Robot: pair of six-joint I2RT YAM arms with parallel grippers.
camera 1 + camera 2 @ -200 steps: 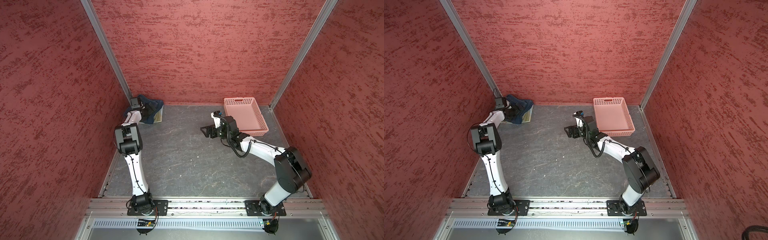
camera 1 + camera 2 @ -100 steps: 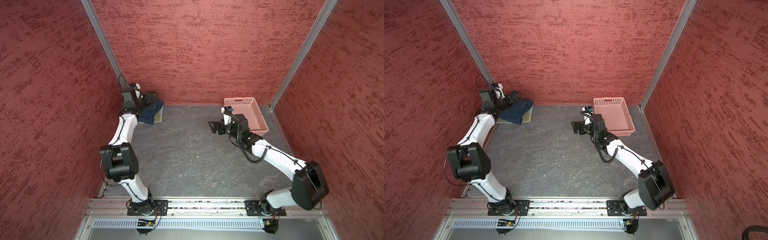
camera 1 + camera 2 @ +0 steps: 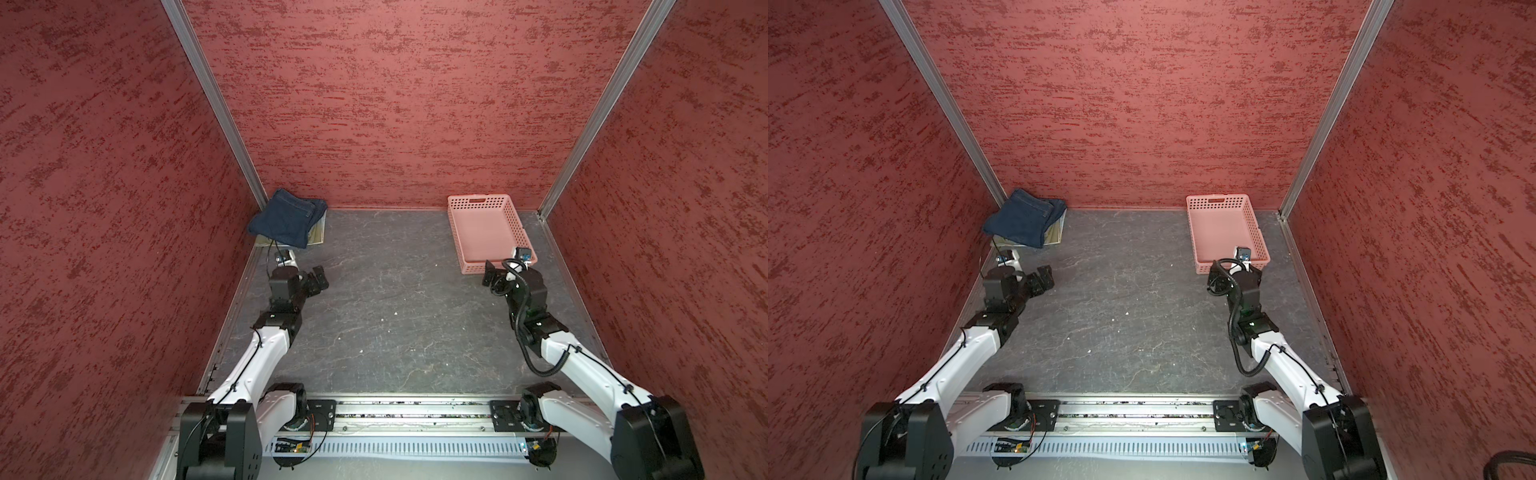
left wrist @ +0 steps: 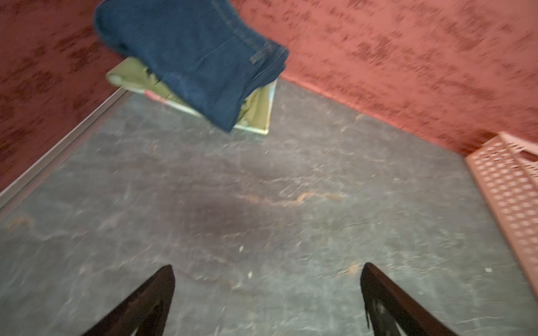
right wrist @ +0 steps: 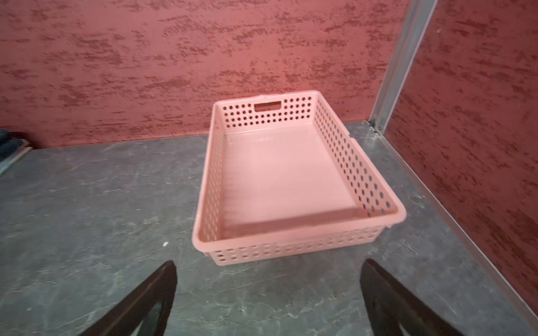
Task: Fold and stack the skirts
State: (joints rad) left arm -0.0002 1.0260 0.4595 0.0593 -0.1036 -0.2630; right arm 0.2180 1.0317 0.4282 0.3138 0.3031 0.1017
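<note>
The skirts lie stacked in the far left corner. The folded dark blue denim skirt (image 3: 286,219) (image 3: 1023,221) (image 4: 192,58) is on top. Under it shows the olive-green skirt (image 4: 136,76) (image 3: 316,235), and a pale floral edge (image 4: 253,128) peeks out at the bottom. My left gripper (image 3: 318,279) (image 3: 1042,279) (image 4: 267,279) is open, apart from the stack, over bare table on its near side. On the right, my right gripper (image 3: 492,277) (image 3: 1214,280) (image 5: 267,276) stands open in front of the basket's near end. Both hold nothing.
An empty pink perforated basket (image 3: 519,232) (image 3: 1254,224) (image 5: 346,163) (image 4: 506,186) sits at the far right, near the right wall. Red walls close in the dark grey table (image 3: 395,299) on three sides. A metal rail (image 3: 411,409) runs along the front.
The left arm has drawn back from the stack in the corner toward the front. The right arm has swung from the table's middle to the right, in front of the basket.
</note>
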